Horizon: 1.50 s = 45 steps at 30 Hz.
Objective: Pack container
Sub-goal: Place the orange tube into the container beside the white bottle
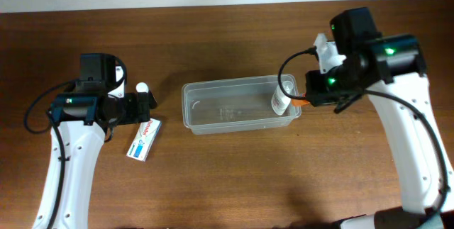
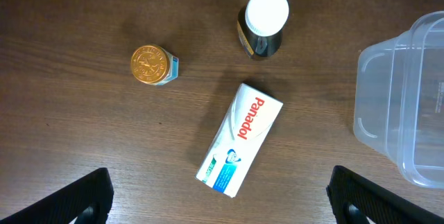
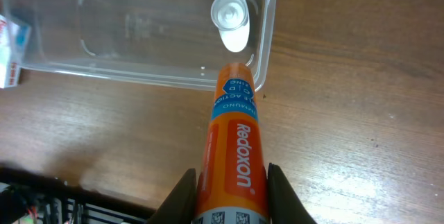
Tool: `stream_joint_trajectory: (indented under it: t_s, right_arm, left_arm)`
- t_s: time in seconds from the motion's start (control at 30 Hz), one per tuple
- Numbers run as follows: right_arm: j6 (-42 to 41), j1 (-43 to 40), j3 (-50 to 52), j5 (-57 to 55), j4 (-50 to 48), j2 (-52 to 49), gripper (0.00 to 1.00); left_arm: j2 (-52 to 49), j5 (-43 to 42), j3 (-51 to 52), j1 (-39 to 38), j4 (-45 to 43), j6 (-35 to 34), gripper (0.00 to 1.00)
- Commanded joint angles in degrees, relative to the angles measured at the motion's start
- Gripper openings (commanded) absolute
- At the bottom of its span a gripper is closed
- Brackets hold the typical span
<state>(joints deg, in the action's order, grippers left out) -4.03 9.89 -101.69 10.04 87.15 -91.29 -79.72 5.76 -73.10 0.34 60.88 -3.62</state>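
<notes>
The clear plastic container [image 1: 237,105] sits mid-table; it also shows in the right wrist view [image 3: 139,30] and at the right edge of the left wrist view [image 2: 409,106]. A small white-capped bottle [image 3: 230,16] stands inside its right end [image 1: 281,100]. My right gripper [image 3: 231,189] is shut on an orange Redoxon tube [image 3: 232,141], held just off the container's right end, tip at the rim [image 1: 301,102]. My left gripper [image 2: 218,203] is open and empty above a white Panadol box [image 2: 241,139], also in the overhead view [image 1: 145,140].
A dark bottle with a white cap [image 2: 263,24] stands beyond the box; it shows in the overhead view too [image 1: 142,87]. A small gold-lidded jar [image 2: 152,65] stands to its left. All rest on the brown wooden table [image 1: 234,179].
</notes>
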Motion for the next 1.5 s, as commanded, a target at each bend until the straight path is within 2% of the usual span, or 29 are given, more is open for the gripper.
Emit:
stream_joint_trajectory:
  t_s: [0.0, 0.43, 0.87, 0.97, 1.03, 1.1, 1.33, 1.47]
  right_arm:
    - [0.6, 0.7, 1.6, 0.3, -0.8, -2.5, 0.10]
    - [0.6, 0.7, 8.4, 0.3, -7.3, -7.9, 0.10]
    - [0.7, 0.7, 20.7, -4.7, -21.7, -8.2, 0.11]
    - [0.7, 0.7, 21.5, -4.7, -22.6, -8.6, 0.35]
    - [0.7, 0.7, 21.5, -4.7, -22.6, -8.6, 0.37]
    - [0.7, 0.7, 21.5, -4.7, -22.6, -8.6, 0.48]
    - [0.6, 0.7, 21.5, -4.7, -22.5, -8.6, 0.49]
    - [2.0, 0.7, 20.2, -3.5, -21.1, -7.3, 0.54]
  left_arm:
    - [-0.2, -0.4, -1.2, -0.1, 0.1, 0.9, 1.00]
    - [-0.2, -0.4, -1.2, -0.1, 0.0, 0.9, 0.99]
    - [-0.2, -0.4, -1.2, -0.1, 0.0, 0.9, 1.00]
    - [-0.2, -0.4, -1.2, -0.1, 0.0, 0.9, 0.99]
    - [-0.2, -0.4, -1.2, -0.1, 0.0, 0.9, 0.99]
    - [-0.2, -0.4, -1.2, -0.1, 0.0, 0.9, 0.99]
    - [-0.2, -0.4, -1.2, -0.1, 0.1, 0.9, 0.99]
    - [-0.2, -0.4, -1.2, -0.1, 0.1, 0.9, 0.99]
